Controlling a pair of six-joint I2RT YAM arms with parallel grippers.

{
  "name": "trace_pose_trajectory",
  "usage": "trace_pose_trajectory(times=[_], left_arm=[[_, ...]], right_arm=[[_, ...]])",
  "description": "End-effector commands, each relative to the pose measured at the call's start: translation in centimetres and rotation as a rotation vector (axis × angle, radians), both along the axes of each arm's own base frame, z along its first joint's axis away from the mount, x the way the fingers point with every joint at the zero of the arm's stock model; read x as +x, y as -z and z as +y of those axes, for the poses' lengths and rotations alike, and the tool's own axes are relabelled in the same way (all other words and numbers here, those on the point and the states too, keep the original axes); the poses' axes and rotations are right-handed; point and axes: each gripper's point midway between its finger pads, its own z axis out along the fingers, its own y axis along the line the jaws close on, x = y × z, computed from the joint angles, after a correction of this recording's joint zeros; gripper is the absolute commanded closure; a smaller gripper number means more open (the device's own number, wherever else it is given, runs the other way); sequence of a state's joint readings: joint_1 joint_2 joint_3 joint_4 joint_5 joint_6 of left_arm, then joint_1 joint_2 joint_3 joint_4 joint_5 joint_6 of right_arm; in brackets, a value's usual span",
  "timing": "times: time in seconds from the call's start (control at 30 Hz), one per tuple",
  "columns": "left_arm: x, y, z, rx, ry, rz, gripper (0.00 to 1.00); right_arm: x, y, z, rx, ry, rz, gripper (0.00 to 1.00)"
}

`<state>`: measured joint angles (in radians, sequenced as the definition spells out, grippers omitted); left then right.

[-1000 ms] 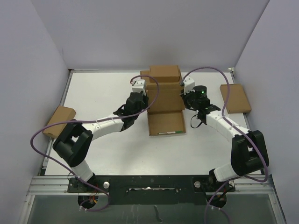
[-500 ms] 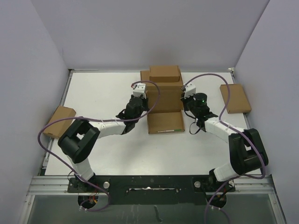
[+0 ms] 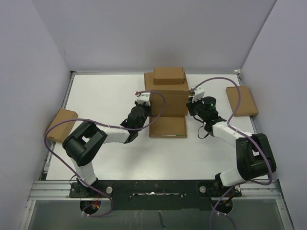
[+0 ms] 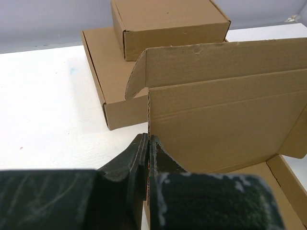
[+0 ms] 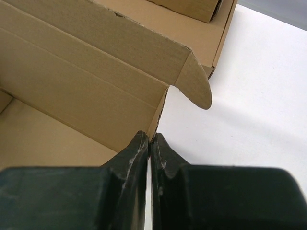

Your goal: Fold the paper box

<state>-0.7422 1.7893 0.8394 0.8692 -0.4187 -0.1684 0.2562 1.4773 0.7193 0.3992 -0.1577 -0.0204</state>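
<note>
The paper box (image 3: pixel 168 126) lies at the table's middle, its brown tray flat and its lid (image 3: pixel 168 101) standing up at the back. My left gripper (image 3: pixel 149 102) is shut on the lid's left edge. In the left wrist view that gripper (image 4: pixel 148 142) pinches the edge of the raised lid (image 4: pixel 225 120), and a rounded tab (image 4: pixel 136 80) sticks out above. My right gripper (image 3: pixel 189 102) is shut on the lid's right edge. The right wrist view has this gripper (image 5: pixel 150 139) pinching the lid (image 5: pixel 86 81) below its rounded ear tab (image 5: pixel 197 87).
Right behind the paper box stands a wide brown box (image 3: pixel 151 82) with a smaller box (image 3: pixel 169 75) on top. Another flat brown box (image 3: pixel 241 100) lies at the right edge, and one (image 3: pixel 61 124) overhangs the left edge.
Both grippers have come down a little, with the lid still standing upright over the tray. Both stayed shut on its side edges.
</note>
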Motion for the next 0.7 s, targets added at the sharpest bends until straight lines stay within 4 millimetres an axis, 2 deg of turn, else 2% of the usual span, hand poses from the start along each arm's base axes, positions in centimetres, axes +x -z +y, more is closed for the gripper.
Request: trace_pose_trajectory(times=[0.0,0.1,0.37,0.47,0.67], left_arm=[[-0.6,-2.8,-2.1,-0.077,0.067,-0.112,1.00],[-0.8,-2.9,-2.1,-0.062,0.079,-0.124,1.00],[-1.0,-2.8,-2.1,-0.043,0.091,-0.138,1.00],[-1.1,-2.8,-2.0,-0.039,0.094,-0.140,1.00],[-1.3,-3.3,-1.7,-0.039,0.093,-0.155,1.00]], right_arm=[[-0.9,-3.3,2.6,0.062,-0.128,-0.058,0.95],[-1.1,-3.6,2.3,0.046,-0.145,-0.059,0.89],[-0.9,-4.3,0.9,-0.019,-0.218,-0.026,0.62],[-1.4,-5.2,0.1,-0.052,-0.281,-0.028,0.51],[-3.2,-7.8,-0.1,-0.053,-0.435,-0.075,0.29]])
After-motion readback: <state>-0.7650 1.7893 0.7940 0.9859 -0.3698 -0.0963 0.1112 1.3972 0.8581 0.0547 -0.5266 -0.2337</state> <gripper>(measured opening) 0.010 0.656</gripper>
